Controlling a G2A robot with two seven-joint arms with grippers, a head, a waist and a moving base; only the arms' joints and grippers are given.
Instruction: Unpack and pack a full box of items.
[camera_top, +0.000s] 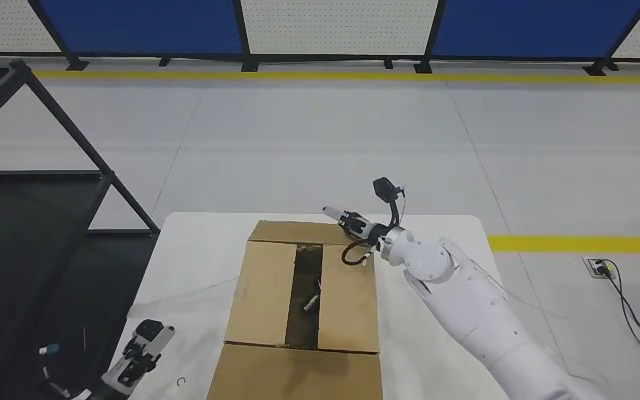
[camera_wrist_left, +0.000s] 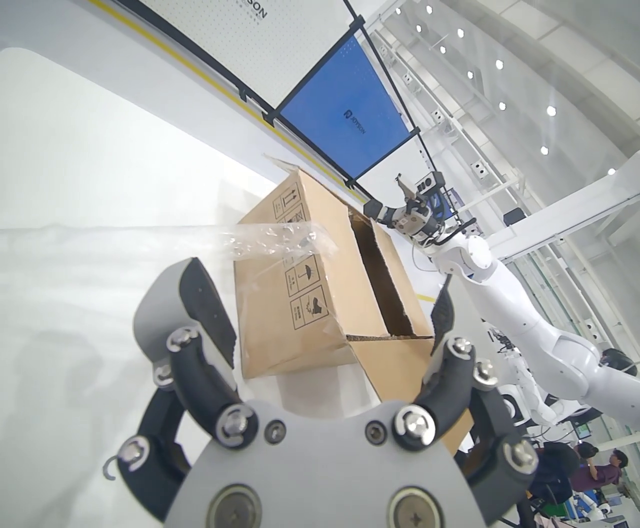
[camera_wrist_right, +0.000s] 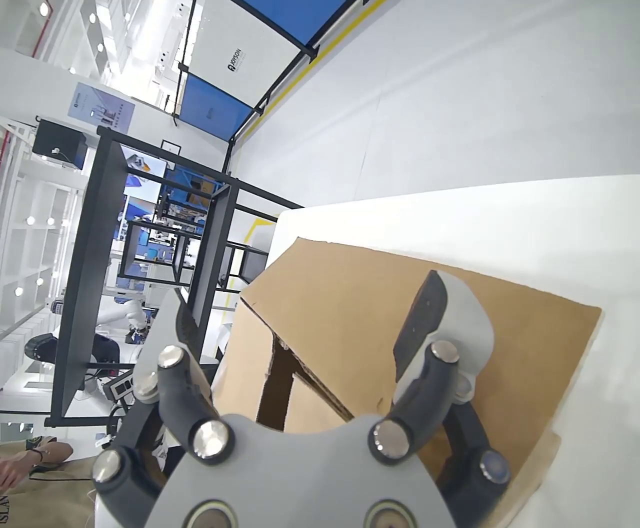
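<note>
Entry: cardboard box, mid white table. Top flaps parted to a narrow slot, with a small item inside. I judge unpacking barely begun and repacking still to come. Markings: handling pictograms on one side. Left pincer spread, empty, beside the box. Right pincer spread, empty, above its far edge.

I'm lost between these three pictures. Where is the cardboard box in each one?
Top view: the box sits in the middle, running to the lower edge.
Left wrist view: the box stands beyond the open left gripper, side panel facing.
Right wrist view: the box lies close under the open right gripper.
Shared landmark: the dark gap in its top.
</note>
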